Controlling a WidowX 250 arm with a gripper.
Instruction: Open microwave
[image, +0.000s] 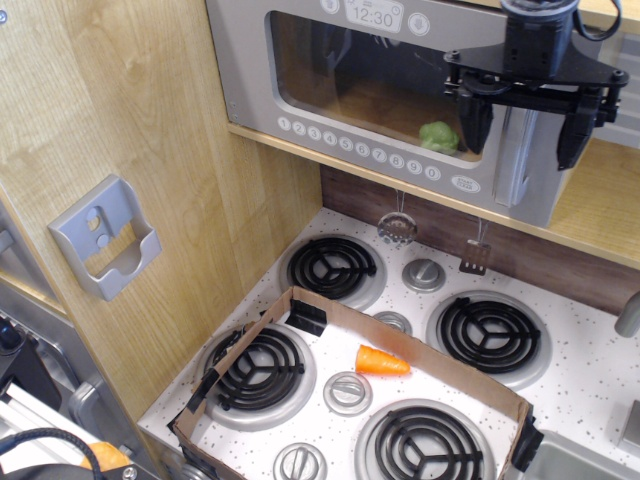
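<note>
Even, soft light fills my view, fairly bright. The microwave (400, 95) window carries a dull reflection, and its interior sits in shadow. My hand (525, 125) looks dark but sharp. Corners look slightly soft.

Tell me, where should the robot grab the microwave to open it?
On the chunky silver handle, the upright bar at the right end of the microwave door. Come straight at it from the front, one finger each side. The open gripper already straddles it, so it could close and pull.

Gripper (525, 125) hangs vertically, jaws spread wide apart.
</note>
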